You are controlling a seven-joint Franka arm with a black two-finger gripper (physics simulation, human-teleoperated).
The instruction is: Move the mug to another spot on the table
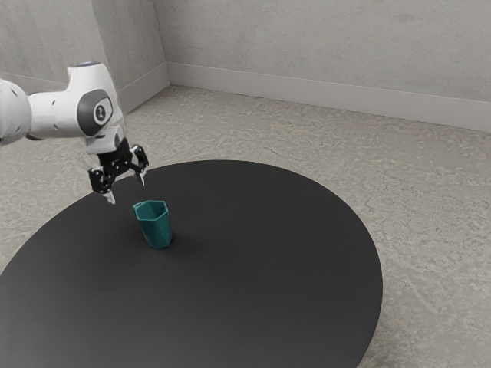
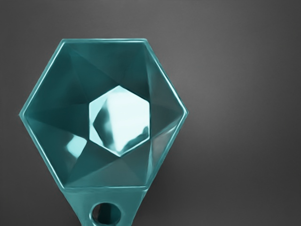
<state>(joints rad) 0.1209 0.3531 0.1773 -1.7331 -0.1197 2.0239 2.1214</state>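
A teal mug [image 1: 155, 223] with flat, six-sided walls stands upright on the round black table [image 1: 253, 261], toward the exterior view's left. My gripper [image 1: 125, 188] hangs just above and behind the mug's rim, its two fingers spread open with nothing between them. The wrist view looks straight down into the empty mug [image 2: 106, 122]; its handle with a round hole [image 2: 109, 214] sticks out from one wall.
The black table top stretches wide to the exterior view's right and front of the mug. Beyond its edge lies a grey speckled floor [image 1: 414, 169], with pale walls at the back.
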